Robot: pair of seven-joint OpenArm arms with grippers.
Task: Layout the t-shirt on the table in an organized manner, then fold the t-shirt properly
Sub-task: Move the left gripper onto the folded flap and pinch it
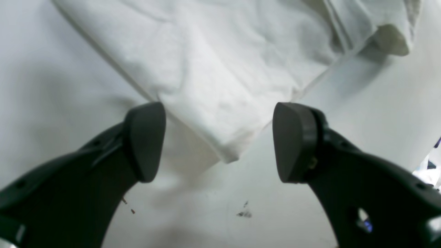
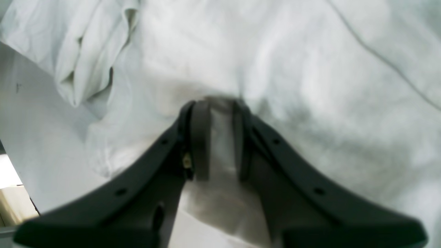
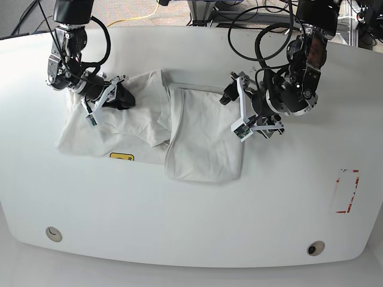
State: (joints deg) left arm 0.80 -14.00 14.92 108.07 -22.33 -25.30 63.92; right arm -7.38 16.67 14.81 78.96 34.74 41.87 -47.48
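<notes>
Here, t-shirt (image 3: 197,140) corner between open left claw (image 1: 220,141)

Left hand (image 1: 219,141) agape, right hand (image 2: 216,103) pinched.

The glossy white table (image 3: 197,221) bears the rumpled t-shirt (image 3: 197,140).

The left gripper (image 1: 218,143) stands with its dark pads wide apart above the glossy white table (image 1: 361,113). A corner of the wrinkled white cotton t-shirt (image 1: 213,79) points down between them, ungripped.
</notes>
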